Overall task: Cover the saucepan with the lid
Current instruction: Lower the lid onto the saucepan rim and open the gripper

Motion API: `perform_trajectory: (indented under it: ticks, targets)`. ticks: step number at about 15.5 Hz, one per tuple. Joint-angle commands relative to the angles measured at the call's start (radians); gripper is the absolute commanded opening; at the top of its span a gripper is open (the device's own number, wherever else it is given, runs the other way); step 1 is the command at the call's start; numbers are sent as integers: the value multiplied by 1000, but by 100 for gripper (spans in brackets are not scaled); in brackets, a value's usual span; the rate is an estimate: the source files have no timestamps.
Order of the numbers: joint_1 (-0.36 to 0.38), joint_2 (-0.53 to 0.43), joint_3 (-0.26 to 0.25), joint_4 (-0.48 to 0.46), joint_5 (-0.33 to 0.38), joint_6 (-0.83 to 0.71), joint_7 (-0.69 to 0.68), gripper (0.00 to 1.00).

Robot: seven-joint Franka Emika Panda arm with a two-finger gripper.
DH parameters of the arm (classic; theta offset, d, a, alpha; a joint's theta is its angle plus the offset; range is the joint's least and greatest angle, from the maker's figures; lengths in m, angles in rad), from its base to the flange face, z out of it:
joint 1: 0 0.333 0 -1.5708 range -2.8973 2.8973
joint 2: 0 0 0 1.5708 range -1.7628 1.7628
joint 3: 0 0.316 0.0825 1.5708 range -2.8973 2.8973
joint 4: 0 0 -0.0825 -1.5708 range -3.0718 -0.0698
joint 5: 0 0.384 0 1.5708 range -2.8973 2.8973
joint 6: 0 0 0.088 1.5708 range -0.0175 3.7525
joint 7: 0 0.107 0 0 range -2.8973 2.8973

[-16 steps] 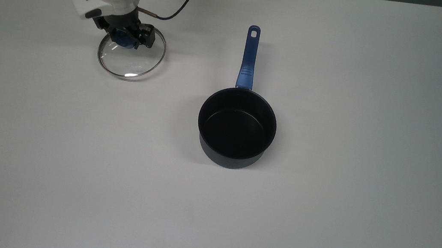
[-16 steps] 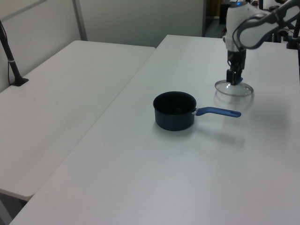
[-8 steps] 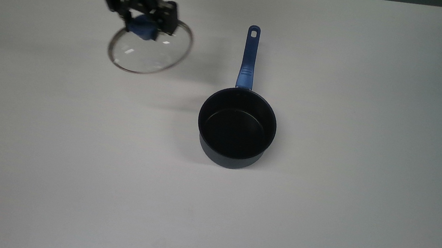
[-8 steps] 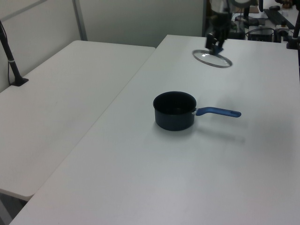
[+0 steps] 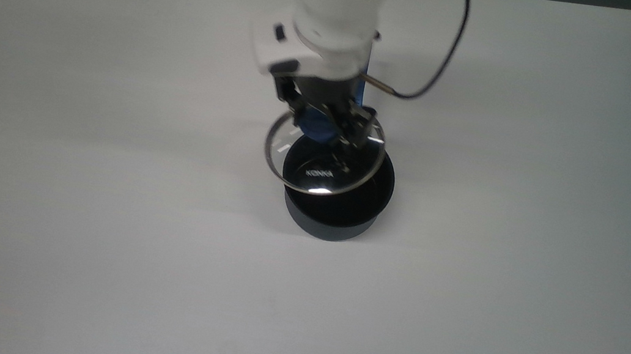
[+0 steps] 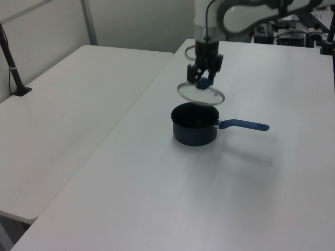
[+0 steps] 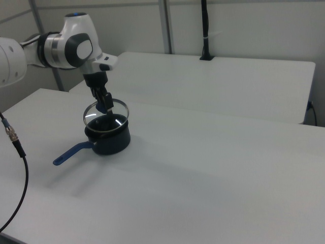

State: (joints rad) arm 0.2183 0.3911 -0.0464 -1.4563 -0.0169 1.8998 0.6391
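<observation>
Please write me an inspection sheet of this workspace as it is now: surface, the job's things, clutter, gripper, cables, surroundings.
Surface: white table, bare around the pot.
Lid: clear glass lid held by its blue knob, in the air above the saucepan, tilted, not yet seated.
Saucepan: dark saucepan upright on the table, blue handle pointing to the left view's right.
Clutter: nothing seen.
Gripper: gripper with fingers shut on the knob.
Cables: black cable from the wrist; another black cable at the right view's left edge.
Surroundings: second white table alongside; black pole on a table behind.
</observation>
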Motion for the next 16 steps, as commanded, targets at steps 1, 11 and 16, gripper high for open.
perform_trajectory:
  ticks: [1, 11, 16]
  targets:
    - [38, 63, -9, 82, -18, -28, 89, 61]
    - [61, 109, 0, 80, -21, -24, 106, 62]
    - [66, 110, 0, 79, -41, 2, 143, 67]
